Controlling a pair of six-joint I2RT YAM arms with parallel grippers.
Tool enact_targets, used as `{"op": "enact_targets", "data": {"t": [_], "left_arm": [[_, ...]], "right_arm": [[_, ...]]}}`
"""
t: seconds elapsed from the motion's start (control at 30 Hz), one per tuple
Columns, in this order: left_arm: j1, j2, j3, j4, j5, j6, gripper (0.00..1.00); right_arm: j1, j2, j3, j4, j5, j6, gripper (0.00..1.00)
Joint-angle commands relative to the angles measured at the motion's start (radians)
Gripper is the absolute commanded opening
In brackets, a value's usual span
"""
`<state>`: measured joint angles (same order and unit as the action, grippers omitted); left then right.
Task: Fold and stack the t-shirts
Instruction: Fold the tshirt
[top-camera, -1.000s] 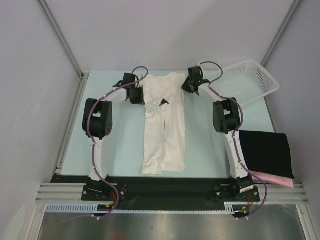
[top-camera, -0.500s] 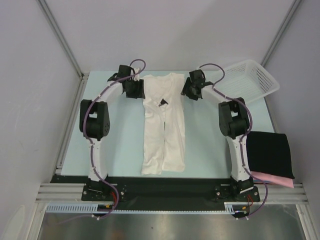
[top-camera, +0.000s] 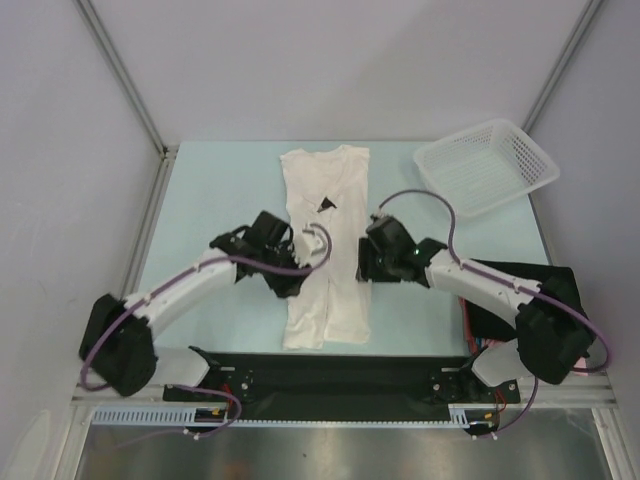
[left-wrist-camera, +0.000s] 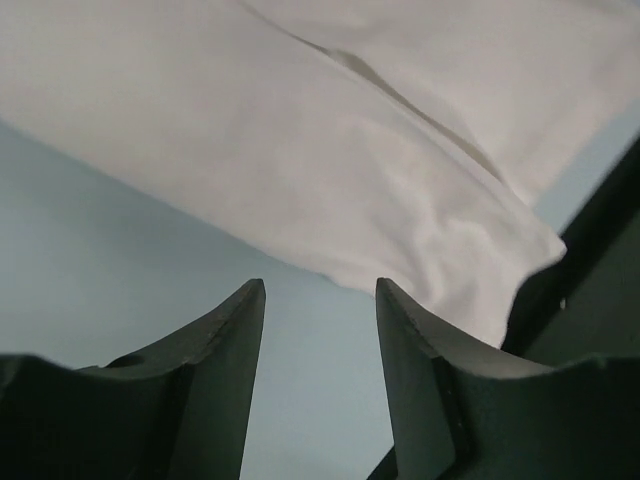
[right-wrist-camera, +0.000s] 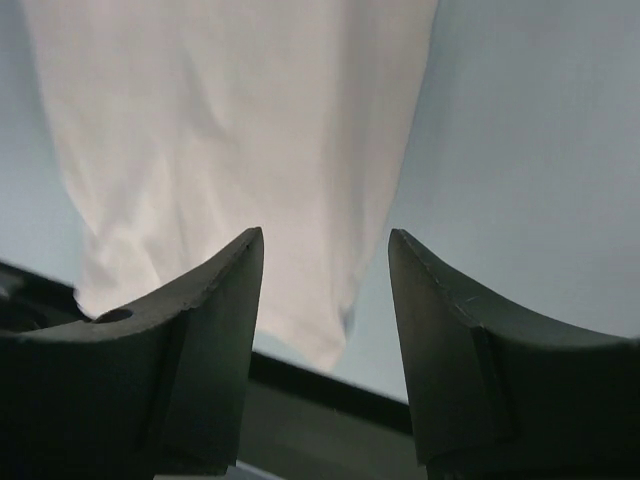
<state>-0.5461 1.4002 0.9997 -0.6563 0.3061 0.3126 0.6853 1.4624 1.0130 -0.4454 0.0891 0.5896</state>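
White short-sleeved t-shirt (top-camera: 330, 200) in the middle of the pale blue table (top-camera: 220, 190), laid lengthwise, collar far, hem by the near edge, sides already turned in to make a long narrow strip. Judged part-folded: crosswise folds and stacking not yet done. Folded black t-shirt (top-camera: 555, 283) at the near right corner, partly under the right arm; pink one not made out. Left gripper (top-camera: 290, 270) and right gripper (top-camera: 368, 265) low at opposite edges of the strip, about halfway down. Impossible to read finger state from above. Shown only by the wrist cameras: both pairs of fingers (left-wrist-camera: 225, 340) spread, holding nothing, cloth edge just ahead. Shown only from above: white plastic mesh basket (top-camera: 520, 150) at the far right.
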Motion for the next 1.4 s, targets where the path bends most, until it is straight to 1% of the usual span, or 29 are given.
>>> {"op": "enact_targets", "data": {"t": [0.0, 0.03, 0.07, 0.1, 0.13, 0.2, 0.23, 0.27, 0.3, 0.33, 0.37, 0.4, 0.43, 0.53, 0.63, 0.77, 0.87, 0.93, 0.97, 1.03, 1.07, 1.1, 1.13, 1.17, 1.23, 1.27, 1.3, 1.33, 1.37], "left_arm": [[-0.119, -0.219, -0.126, -0.086, -0.019, 0.196, 0.55], [-0.155, -0.277, -0.192, -0.094, -0.057, 0.226, 0.55], [-0.222, -0.327, -0.225, -0.106, -0.083, 0.256, 0.56], [-0.254, -0.41, -0.246, -0.126, -0.103, 0.314, 0.56], [-0.268, -0.415, -0.239, -0.203, -0.116, 0.338, 0.56], [-0.278, -0.415, -0.222, -0.264, -0.237, 0.35, 0.55], [-0.288, -0.425, -0.199, -0.34, -0.272, 0.385, 0.55], [-0.319, -0.444, -0.191, -0.354, -0.341, 0.476, 0.55], [-0.336, -0.472, -0.191, -0.345, -0.361, 0.523, 0.57], [-0.357, -0.527, -0.206, -0.285, -0.37, 0.566, 0.59], [-0.418, -0.546, -0.22, -0.254, -0.355, 0.641, 0.62], [-0.457, -0.564, -0.243, -0.215, -0.355, 0.661, 0.64], [-0.498, -0.564, -0.309, -0.148, -0.361, 0.675, 0.64], [-0.667, -0.537, -0.438, -0.058, -0.357, 0.704, 0.64], [-0.768, -0.515, -0.507, 0.027, -0.349, 0.712, 0.65], [-0.779, -0.408, -0.513, 0.093, -0.355, 0.698, 0.65], [-0.778, -0.316, -0.516, 0.17, -0.401, 0.675, 0.62], [-0.778, -0.282, -0.533, 0.229, -0.424, 0.675, 0.59], [-0.778, -0.277, -0.539, 0.233, -0.42, 0.678, 0.58], [-0.776, -0.276, -0.558, 0.233, -0.414, 0.687, 0.52], [-0.776, -0.279, -0.568, 0.241, -0.424, 0.692, 0.46], [-0.776, -0.283, -0.585, 0.247, -0.432, 0.694, 0.31], [-0.776, -0.283, -0.59, 0.257, -0.441, 0.697, 0.22], [-0.776, -0.285, -0.59, 0.257, -0.45, 0.689, 0.01], [-0.776, -0.291, -0.558, 0.215, -0.444, 0.666, 0.0], [-0.776, -0.294, -0.534, 0.181, -0.431, 0.627, 0.0], [-0.778, -0.303, -0.506, 0.143, -0.385, 0.6, 0.0], [-0.779, -0.306, -0.44, 0.051, -0.359, 0.57, 0.0], [-0.782, -0.31, -0.412, 0.011, -0.331, 0.518, 0.0]], "right_arm": [[0.142, -0.092, -0.149, -0.087, -0.018, 0.117, 0.57], [0.172, -0.115, -0.21, -0.085, -0.012, 0.139, 0.57], [0.203, -0.154, -0.23, -0.085, -0.002, 0.186, 0.57], [0.256, -0.168, -0.249, -0.088, 0.021, 0.208, 0.57], [0.272, -0.178, -0.273, -0.093, 0.029, 0.228, 0.56], [0.309, -0.203, -0.289, -0.104, 0.047, 0.274, 0.56], [0.339, -0.211, -0.3, -0.107, 0.057, 0.289, 0.56], [0.35, -0.217, -0.312, -0.104, 0.072, 0.309, 0.56], [0.353, -0.227, -0.323, -0.096, 0.072, 0.321, 0.56], [0.358, -0.234, -0.336, -0.087, 0.067, 0.331, 0.56], [0.358, -0.24, -0.367, -0.057, 0.063, 0.341, 0.55], [0.361, -0.252, -0.381, -0.04, 0.057, 0.361, 0.55], [0.361, -0.252, -0.395, -0.017, 0.052, 0.369, 0.54], [0.359, -0.219, -0.399, 0.031, 0.02, 0.357, 0.53], [0.355, -0.174, -0.392, 0.042, 0.008, 0.332, 0.51], [0.336, -0.149, -0.392, 0.054, -0.017, 0.309, 0.43], [0.318, -0.163, -0.422, 0.077, -0.029, 0.305, 0.31], [0.31, -0.163, -0.432, 0.091, -0.034, 0.302, 0.26], [0.31, -0.16, -0.43, 0.091, -0.037, 0.297, 0.2], [0.31, -0.151, -0.432, 0.105, -0.048, 0.292, 0.14], [0.31, -0.149, -0.432, 0.108, -0.06, 0.289, 0.08], [0.31, -0.149, -0.433, 0.111, -0.064, 0.283, 0.05], [0.312, -0.151, -0.436, 0.111, -0.069, 0.282, 0.04], [0.312, -0.155, -0.439, 0.111, -0.078, 0.28, 0.0], [0.33, -0.181, -0.442, 0.103, -0.08, 0.279, 0.0], [0.339, -0.191, -0.442, 0.096, -0.116, 0.277, 0.0], [0.35, -0.206, -0.442, 0.085, -0.129, 0.276, 0.0], [0.365, -0.212, -0.442, 0.062, -0.14, 0.277, 0.0], [0.391, -0.214, -0.442, 0.048, -0.159, 0.279, 0.0]]}}
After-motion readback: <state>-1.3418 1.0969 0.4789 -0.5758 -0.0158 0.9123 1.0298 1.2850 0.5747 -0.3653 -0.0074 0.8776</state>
